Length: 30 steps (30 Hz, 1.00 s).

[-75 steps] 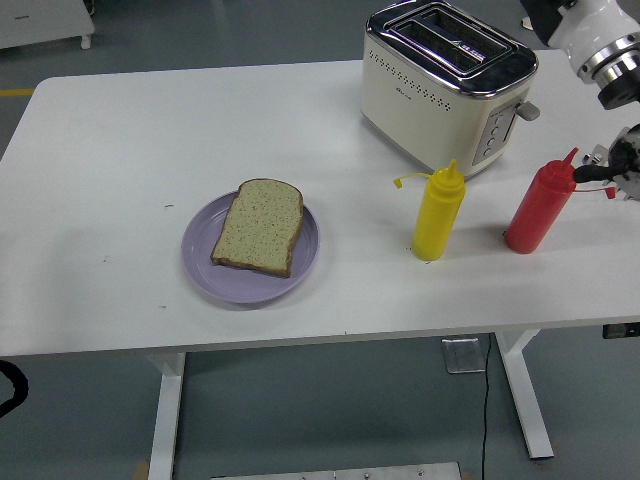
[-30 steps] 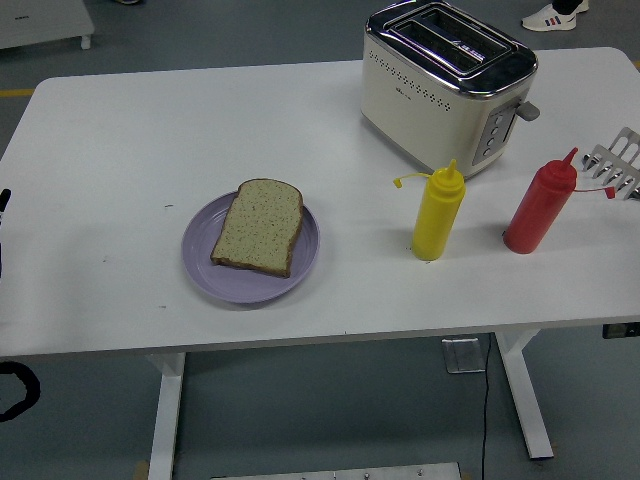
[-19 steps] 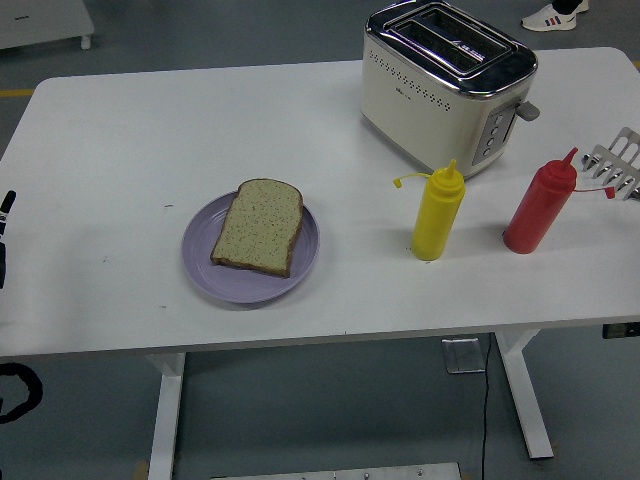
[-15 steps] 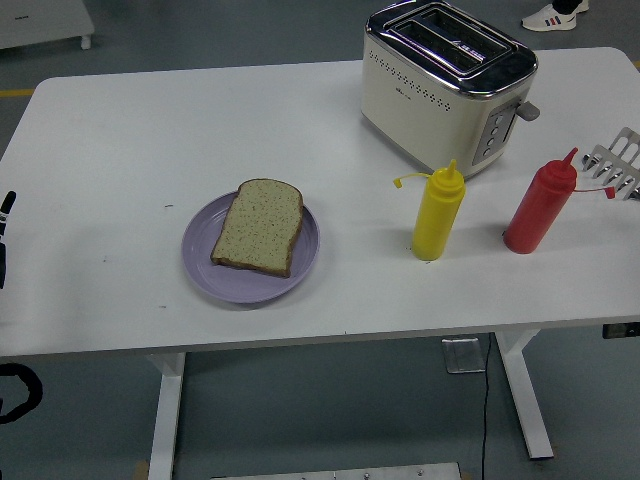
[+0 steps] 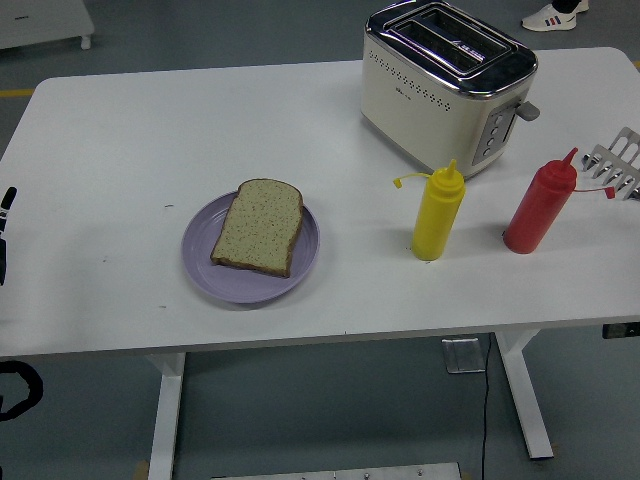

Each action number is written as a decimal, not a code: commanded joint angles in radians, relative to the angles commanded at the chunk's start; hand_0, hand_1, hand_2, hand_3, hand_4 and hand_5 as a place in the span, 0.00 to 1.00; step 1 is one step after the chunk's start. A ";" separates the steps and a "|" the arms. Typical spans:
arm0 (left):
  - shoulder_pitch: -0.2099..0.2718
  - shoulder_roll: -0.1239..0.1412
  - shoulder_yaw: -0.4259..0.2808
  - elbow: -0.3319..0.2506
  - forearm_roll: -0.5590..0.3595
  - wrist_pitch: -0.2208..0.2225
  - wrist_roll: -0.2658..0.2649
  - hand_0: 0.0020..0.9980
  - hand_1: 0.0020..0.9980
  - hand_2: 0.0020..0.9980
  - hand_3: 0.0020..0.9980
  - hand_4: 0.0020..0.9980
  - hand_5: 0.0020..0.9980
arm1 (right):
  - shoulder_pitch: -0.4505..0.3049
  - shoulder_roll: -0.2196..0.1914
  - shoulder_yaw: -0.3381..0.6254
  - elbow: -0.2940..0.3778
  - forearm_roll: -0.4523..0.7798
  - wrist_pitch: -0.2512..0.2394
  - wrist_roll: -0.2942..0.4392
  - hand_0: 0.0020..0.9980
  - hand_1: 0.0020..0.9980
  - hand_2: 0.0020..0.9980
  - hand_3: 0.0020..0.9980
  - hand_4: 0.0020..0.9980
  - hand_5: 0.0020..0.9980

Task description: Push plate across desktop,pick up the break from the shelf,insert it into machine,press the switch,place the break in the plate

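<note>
A slice of seeded bread (image 5: pixel 259 226) lies flat on the lilac plate (image 5: pixel 201 268), left of the table's middle. The cream and chrome toaster (image 5: pixel 447 84) stands at the back right with both slots empty, its side lever (image 5: pixel 528 110) facing right. A metal wire rack (image 5: pixel 619 163) shows at the right edge and holds nothing that I can see. Only a thin black sliver of my left hand (image 5: pixel 5 232) shows at the left edge, far from the plate. My right arm is out of sight.
A yellow squeeze bottle (image 5: pixel 437 213) and a red squeeze bottle (image 5: pixel 538 205) stand upright in front of the toaster. A person's shoe (image 5: pixel 550 15) shows on the floor beyond the table's far right corner.
My right arm, seen over the rack 2.5 s ago, has left the view. A sliver of my left hand has come in at the left edge. Bread and plate have not moved.
</note>
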 joint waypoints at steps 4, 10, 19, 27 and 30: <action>0.000 0.000 -0.003 -0.001 0.000 0.000 0.000 0.81 0.85 0.92 0.84 0.65 1.00 | 0.001 0.001 0.002 -0.001 0.002 -0.002 -0.004 0.85 0.81 0.81 0.79 0.55 0.58; -0.003 0.000 -0.004 -0.002 0.000 0.000 0.001 0.81 0.85 0.92 0.84 0.65 1.00 | 0.005 0.003 0.011 -0.001 0.005 -0.008 -0.012 0.85 0.80 0.81 0.79 0.54 0.58; -0.010 0.002 -0.007 -0.004 0.001 0.001 0.002 0.81 0.85 0.92 0.84 0.65 1.00 | 0.009 0.008 0.030 -0.003 0.007 -0.014 -0.024 0.84 0.80 0.80 0.79 0.54 0.58; -0.018 0.000 -0.010 -0.006 0.003 0.001 0.003 0.81 0.85 0.92 0.84 0.65 1.00 | 0.007 0.012 0.041 -0.002 0.008 -0.015 -0.030 0.84 0.80 0.80 0.78 0.54 0.59; -0.019 0.001 -0.011 -0.007 0.003 0.002 0.003 0.81 0.85 0.92 0.84 0.65 1.00 | 0.006 0.014 0.043 -0.002 0.009 -0.014 -0.033 0.84 0.80 0.80 0.78 0.54 0.59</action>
